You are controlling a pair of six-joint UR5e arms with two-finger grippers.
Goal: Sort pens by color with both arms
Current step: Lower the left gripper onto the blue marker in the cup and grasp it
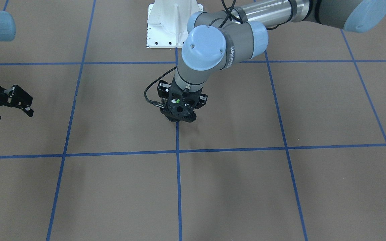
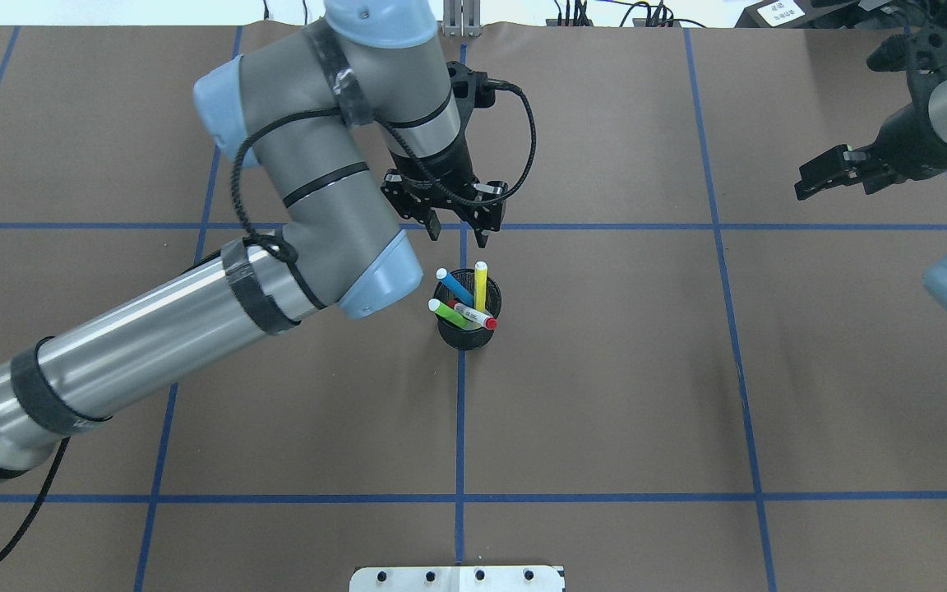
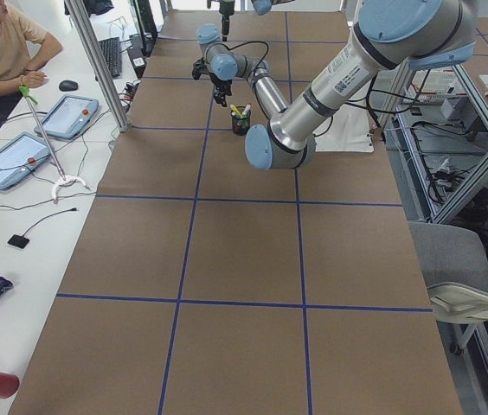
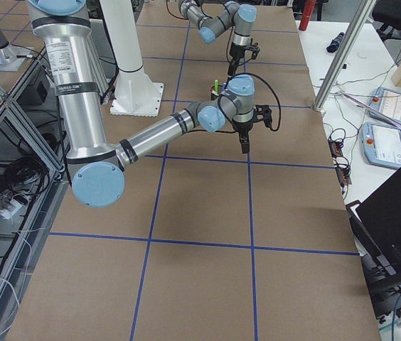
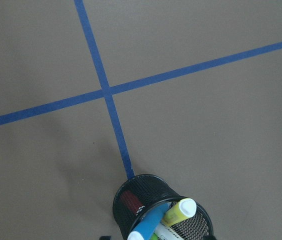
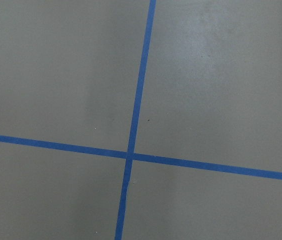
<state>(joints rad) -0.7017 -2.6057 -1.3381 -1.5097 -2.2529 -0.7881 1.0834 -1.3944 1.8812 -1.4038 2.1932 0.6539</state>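
Four pens stand in a black mesh cup point(image 2: 467, 329) at the table's middle: blue point(image 2: 455, 288), yellow point(image 2: 481, 284), green point(image 2: 444, 312) and a white one with a red cap point(image 2: 473, 316). My left gripper point(image 2: 458, 233) is open and empty, hanging above the table just beyond the cup. In the front-facing view the left gripper point(image 1: 178, 113) hides the cup. The left wrist view shows the cup point(image 5: 131, 192) with the blue pen point(image 5: 148, 227) and the yellow pen point(image 5: 180, 211) at the bottom edge. My right gripper point(image 1: 13, 115) is open and empty, far off to the side.
The brown table has blue tape grid lines point(image 2: 462, 411). The white mounting base point(image 1: 173, 25) stands at the robot's side. A person point(image 3: 2, 52) sits at a side desk with tablets point(image 3: 15, 160).
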